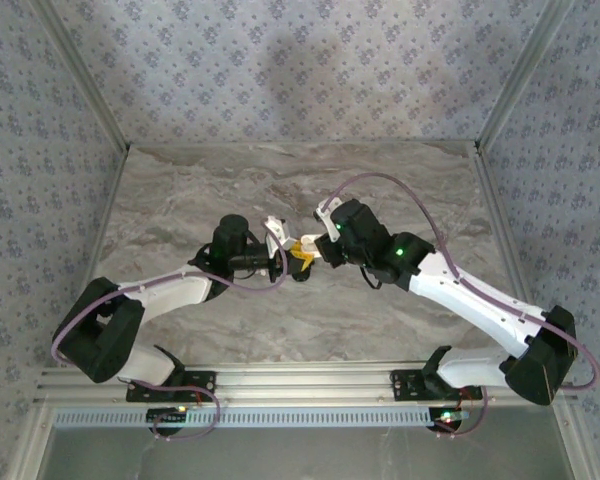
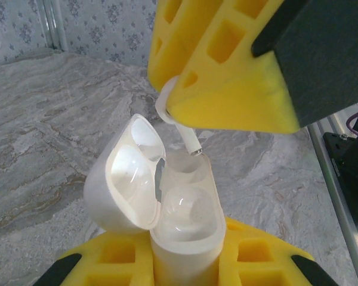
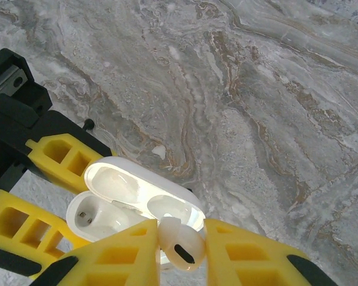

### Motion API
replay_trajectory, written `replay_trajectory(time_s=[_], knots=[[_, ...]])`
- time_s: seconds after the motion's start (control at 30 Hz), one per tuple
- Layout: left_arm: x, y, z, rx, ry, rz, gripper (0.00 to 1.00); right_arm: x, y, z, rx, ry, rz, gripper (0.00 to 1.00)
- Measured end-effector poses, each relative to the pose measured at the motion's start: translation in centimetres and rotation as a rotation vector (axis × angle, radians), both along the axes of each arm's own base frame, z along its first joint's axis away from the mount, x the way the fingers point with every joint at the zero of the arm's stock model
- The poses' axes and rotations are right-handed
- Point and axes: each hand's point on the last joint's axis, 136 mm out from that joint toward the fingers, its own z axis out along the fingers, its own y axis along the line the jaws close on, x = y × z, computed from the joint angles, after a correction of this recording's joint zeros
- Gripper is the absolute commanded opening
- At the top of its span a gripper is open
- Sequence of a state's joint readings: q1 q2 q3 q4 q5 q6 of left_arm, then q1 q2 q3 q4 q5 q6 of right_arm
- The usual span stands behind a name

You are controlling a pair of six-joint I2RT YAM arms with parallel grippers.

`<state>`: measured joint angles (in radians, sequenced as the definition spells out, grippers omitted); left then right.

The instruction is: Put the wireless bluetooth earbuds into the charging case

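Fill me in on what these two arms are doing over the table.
The left gripper is clamped on a white charging case and holds it upright above the marble table, with its lid flipped open. The right gripper pinches a small white earbud and holds it over the case, stem pointing down. The stem tip is right at the open mouth of the case, so the earbud is not yet seated.

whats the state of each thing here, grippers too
charging case: held in left gripper, lid open
earbud: pinched in right gripper, stem tip near the case's opening, not seated
left gripper: shut on charging case
right gripper: shut on earbud
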<state>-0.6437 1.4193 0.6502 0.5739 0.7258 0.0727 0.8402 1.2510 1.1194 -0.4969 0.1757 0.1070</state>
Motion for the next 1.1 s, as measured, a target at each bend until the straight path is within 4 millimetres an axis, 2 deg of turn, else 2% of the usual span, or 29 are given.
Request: replay_trajectory(time_s=[0.5, 0.9, 1.1], knots=[[0.0, -0.1, 1.2, -0.043, 0.028, 0.012, 0.14, -0.1, 0.3, 0.5, -0.041, -0.066, 0.0, 0.24], [0.2, -0.2, 1.5, -0.048, 0.033, 0.019, 0.14, -1.0, 1.5, 0.4, -0.002, -0.03, 0.074, 0.41], [0.2, -0.2, 1.6, -0.048, 0.031, 0.019, 0.14, -1.2, 1.3, 1.3, 0.079, 0.003, 0.087, 0.47]])
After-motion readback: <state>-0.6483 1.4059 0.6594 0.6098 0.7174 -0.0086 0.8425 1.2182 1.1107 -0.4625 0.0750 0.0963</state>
